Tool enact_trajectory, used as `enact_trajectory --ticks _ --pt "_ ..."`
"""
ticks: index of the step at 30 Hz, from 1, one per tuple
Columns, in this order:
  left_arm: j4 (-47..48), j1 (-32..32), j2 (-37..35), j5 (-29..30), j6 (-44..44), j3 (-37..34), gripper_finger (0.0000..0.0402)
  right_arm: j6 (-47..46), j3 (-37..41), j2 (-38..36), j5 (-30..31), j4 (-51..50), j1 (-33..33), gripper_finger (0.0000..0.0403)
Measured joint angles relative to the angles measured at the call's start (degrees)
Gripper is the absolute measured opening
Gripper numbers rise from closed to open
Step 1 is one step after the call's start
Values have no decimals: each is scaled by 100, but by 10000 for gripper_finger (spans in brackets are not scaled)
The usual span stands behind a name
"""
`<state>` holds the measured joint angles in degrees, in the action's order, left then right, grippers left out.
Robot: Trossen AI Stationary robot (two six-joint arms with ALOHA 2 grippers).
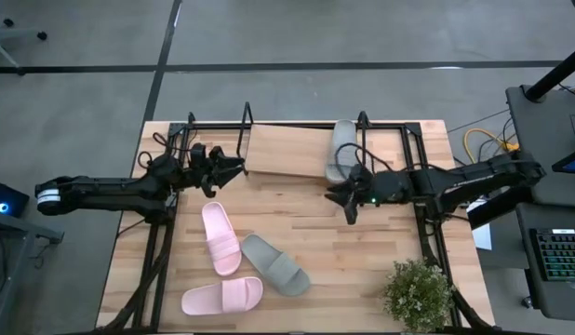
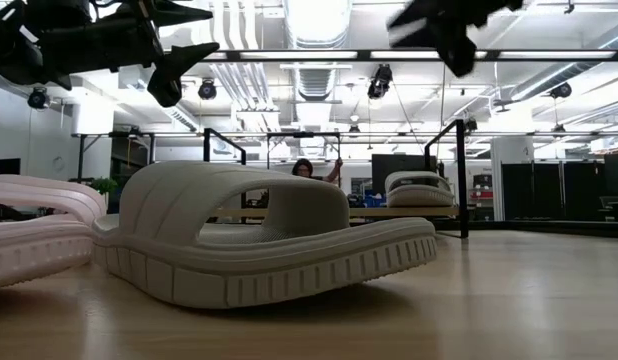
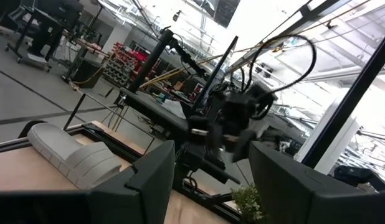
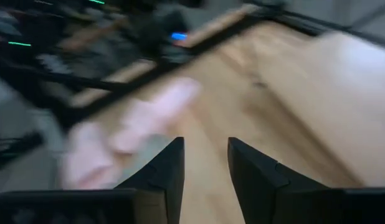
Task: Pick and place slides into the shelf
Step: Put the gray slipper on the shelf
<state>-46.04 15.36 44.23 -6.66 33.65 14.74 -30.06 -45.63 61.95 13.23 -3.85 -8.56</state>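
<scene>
A: So, where are the slides?

B: One grey slide [image 1: 342, 149] lies on the shelf [image 1: 286, 152], at its right end. The shelf stands at the far edge of the table [image 1: 381, 237]. The other grey slide [image 1: 276, 264] lies on the table near the front. It touches a pink slide [image 1: 220, 237] beside it. A second pink slide [image 1: 223, 296] lies just in front of those two, close to the front edge.

A: And the two arms?

B: The left gripper [image 1: 234, 169] hangs in the air just left of the shelf. Its fingers [image 3: 152, 174] are spread apart and hold nothing. The right gripper [image 1: 348, 207] hangs over the table, just in front of the shelf's right end. Its fingers [image 4: 171, 168] are apart a little and hold nothing.

A: What else is around?

B: A small green plant [image 1: 419, 291] stands at the front right corner. Black frame bars [image 1: 428, 233] run along both sides of the table. A keyboard [image 1: 558, 263] sits off to the right, past the table.

A: Is there room to move?

B: Yes. The wood between the shelf and the three slides is bare. Most of the shelf board left of the grey slide is bare too. The plant stands well apart from the slides.
</scene>
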Motion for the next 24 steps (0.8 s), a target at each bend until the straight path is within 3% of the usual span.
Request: enact_trajectory --ticks 3,9,20,24 --pt "-7 1 0 0 -4 0 192 247 0 -54 -420 767 23 106" --pt "-29 1 0 0 -4 2 192 763 0 -74 -481 1982 22 94" --pt "-267 1 0 -69 54 13 192 771 0 -72 -419 1883 28 77" --pt "-267 1 0 -464 386 13 192 801 0 -72 -417 1871 35 72"
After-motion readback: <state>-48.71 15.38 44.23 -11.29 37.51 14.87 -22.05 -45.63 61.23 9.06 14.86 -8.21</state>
